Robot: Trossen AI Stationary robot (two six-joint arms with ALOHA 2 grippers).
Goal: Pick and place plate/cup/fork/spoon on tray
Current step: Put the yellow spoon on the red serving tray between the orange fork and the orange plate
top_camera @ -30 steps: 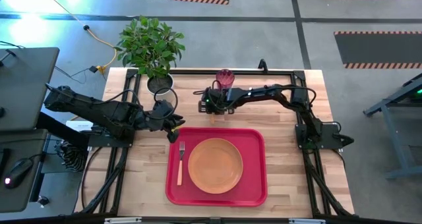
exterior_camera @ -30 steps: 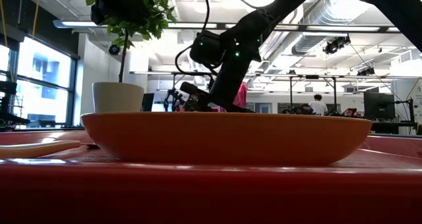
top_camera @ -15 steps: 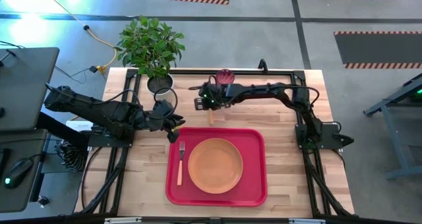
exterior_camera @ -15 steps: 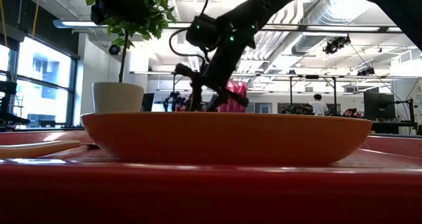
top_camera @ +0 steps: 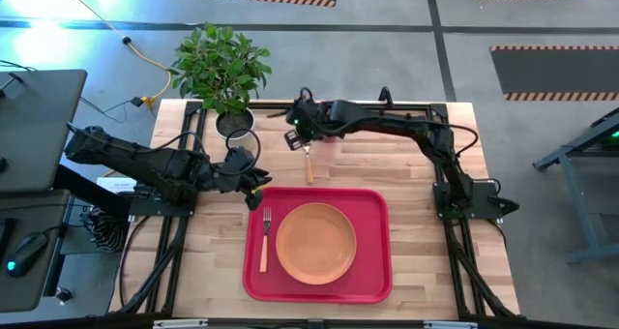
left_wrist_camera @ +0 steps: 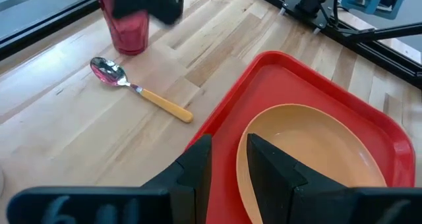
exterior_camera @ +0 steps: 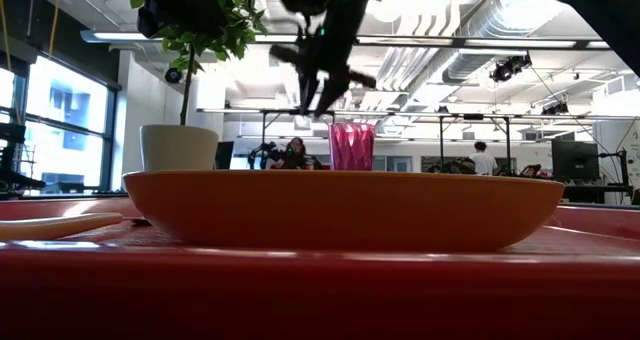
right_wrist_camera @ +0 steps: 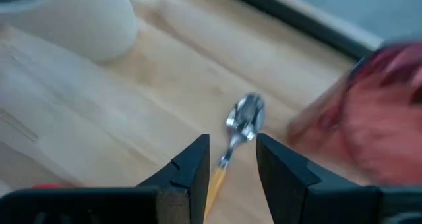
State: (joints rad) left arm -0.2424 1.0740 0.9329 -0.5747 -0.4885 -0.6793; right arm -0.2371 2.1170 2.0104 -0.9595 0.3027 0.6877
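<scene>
Red tray [top_camera: 372, 271], orange plate [top_camera: 315, 243] — pink-red cup [left_wrist_camera: 126, 28], silver spoon [left_wrist_camera: 140, 89] with orange handle

A grey floor [top_camera: 542, 19] marked with striped tape is seen around the wooden surface [top_camera: 416, 169]. Tall windows [exterior_camera: 50, 130] and ceiling ducts [exterior_camera: 470, 25] are shown behind.

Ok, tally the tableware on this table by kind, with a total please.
Tray: 1
Plate: 1
Fork: 1
Spoon: 1
Cup: 1
Total: 5
</scene>
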